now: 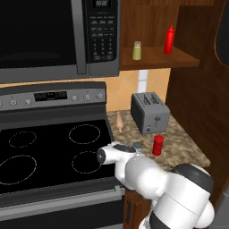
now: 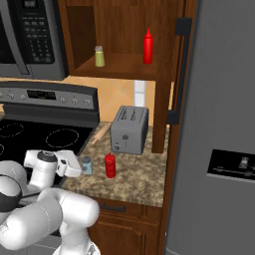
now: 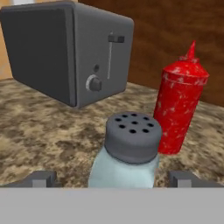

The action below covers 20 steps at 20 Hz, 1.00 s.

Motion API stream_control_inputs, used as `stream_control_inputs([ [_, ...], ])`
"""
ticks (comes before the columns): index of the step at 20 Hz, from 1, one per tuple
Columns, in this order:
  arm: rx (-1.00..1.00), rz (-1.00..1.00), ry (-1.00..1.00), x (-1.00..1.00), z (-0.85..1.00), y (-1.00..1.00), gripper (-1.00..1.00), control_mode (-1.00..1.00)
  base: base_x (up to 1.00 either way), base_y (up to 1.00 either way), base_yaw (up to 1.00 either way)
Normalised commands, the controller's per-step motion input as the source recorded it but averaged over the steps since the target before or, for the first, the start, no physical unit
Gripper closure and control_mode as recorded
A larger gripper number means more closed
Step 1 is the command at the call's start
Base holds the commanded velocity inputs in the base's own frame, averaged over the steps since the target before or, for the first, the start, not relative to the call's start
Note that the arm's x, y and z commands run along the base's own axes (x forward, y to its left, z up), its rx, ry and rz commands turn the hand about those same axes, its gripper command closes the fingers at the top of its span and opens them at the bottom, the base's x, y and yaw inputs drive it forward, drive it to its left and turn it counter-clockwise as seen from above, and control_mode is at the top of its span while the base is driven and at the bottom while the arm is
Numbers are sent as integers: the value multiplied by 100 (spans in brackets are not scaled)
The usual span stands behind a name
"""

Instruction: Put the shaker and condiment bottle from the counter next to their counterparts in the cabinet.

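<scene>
Nothing shelved yet
Your gripper [image 3: 113, 179] gapes wide, empty, around the shaker [image 3: 127, 153]; condiment bottle [image 3: 180, 109] waits on the counter [image 3: 39, 131].

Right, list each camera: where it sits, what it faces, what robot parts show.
Left base view: behind-left, over the black glass stovetop; white arm lower right.
Right base view: behind-right, facing the speckled granite counter; arm lower left.
Hand view: low, facing the pale blue-grey shaker; open gripper.
All share the grey metal toaster.
</scene>
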Motion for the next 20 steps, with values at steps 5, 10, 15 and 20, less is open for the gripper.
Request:
stream_control_inputs([
  [5,0,0,0,22,-26,-20,100,-100,0,0,0],
  [10,2,0,-1,8,-19,-21,100,-100,0,0,0],
  [15,14,0,-11,-30,27,-34,100,-100,0,0,0],
  [20,20,0,-11,-53,86,-27,100,-100,0,0,0],
])
